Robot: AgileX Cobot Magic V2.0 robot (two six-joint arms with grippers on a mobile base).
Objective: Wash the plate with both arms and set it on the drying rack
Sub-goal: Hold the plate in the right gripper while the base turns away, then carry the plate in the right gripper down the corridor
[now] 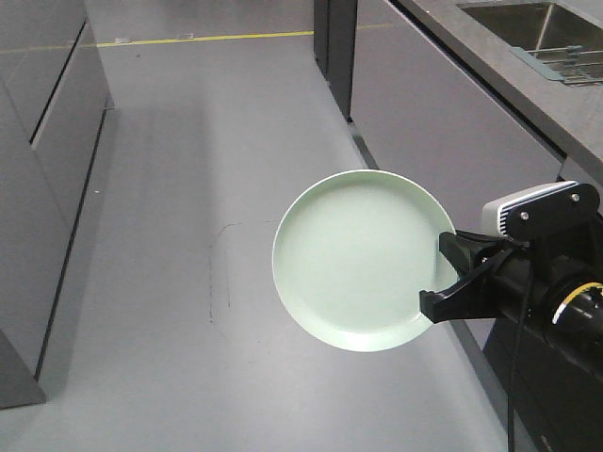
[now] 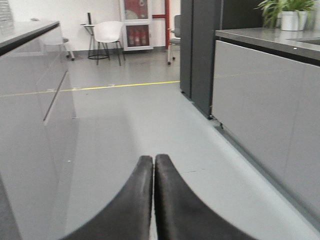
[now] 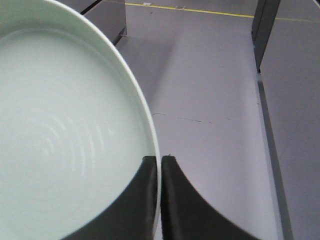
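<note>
The right gripper point(image 1: 441, 275) bites the rim of the plate point(image 1: 363, 259), one black finger on each face; the right wrist view shows it plainly. The mint plate is out in the aisle, off the front of the counter point(image 1: 490, 71) and higher than its top, tilted over the grey floor point(image 1: 188, 235). On that counter, across the sink point(image 1: 528, 26), lies the drying rack point(image 1: 563, 64), well apart from the plate. The left gripper point(image 2: 153, 162) has its fingers pressed together on nothing, with the counter's cabinet front to its right.
</note>
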